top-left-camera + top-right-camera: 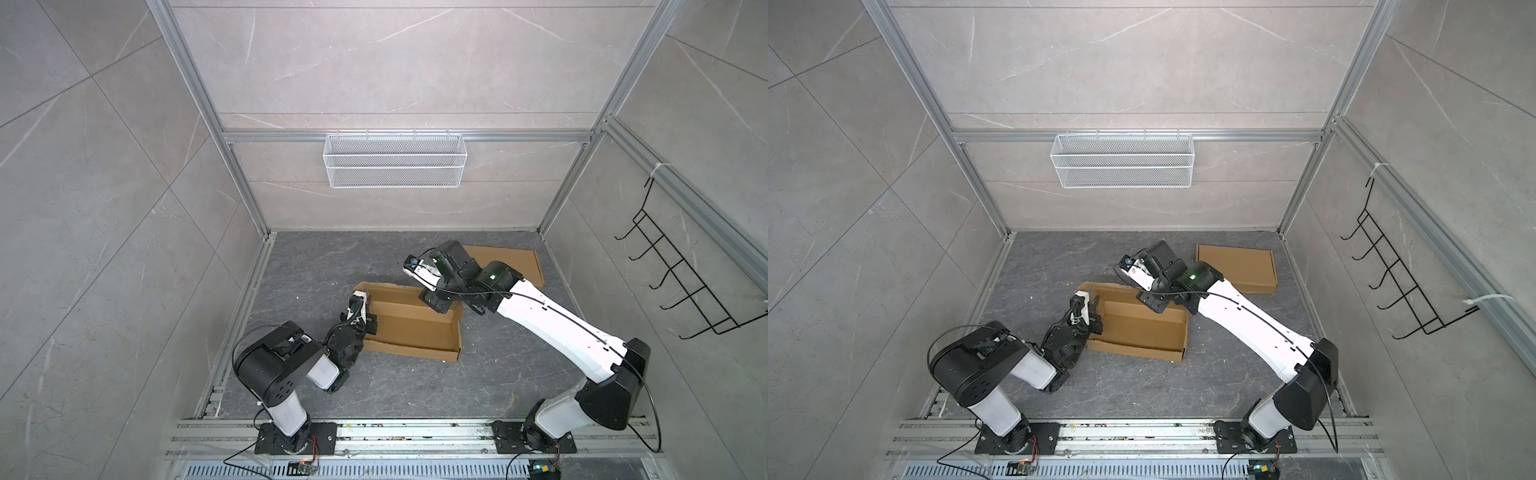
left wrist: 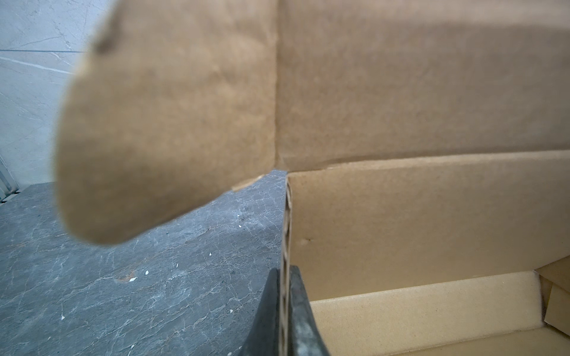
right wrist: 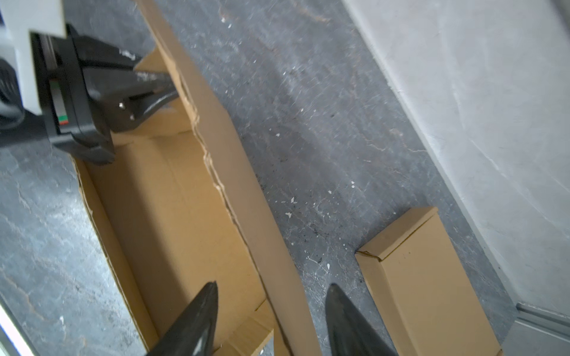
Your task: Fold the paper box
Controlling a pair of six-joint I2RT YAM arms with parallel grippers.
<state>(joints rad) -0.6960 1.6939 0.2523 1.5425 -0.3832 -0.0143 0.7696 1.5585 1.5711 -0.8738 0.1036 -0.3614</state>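
My left end effector (image 2: 285, 279) clenches the open brown cardboard box (image 1: 409, 330) by its wall; my right end effector (image 3: 273, 296) is released, the box's flap (image 3: 246, 185) seemingly between.

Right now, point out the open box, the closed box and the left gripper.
open box (image 1: 411, 328): in a top view, its inner floor.
closed box (image 1: 1246, 266): in a top view, its flat lid.
left gripper (image 2: 285, 277): left wrist view, midway between fingertips, at the pinched wall edge.
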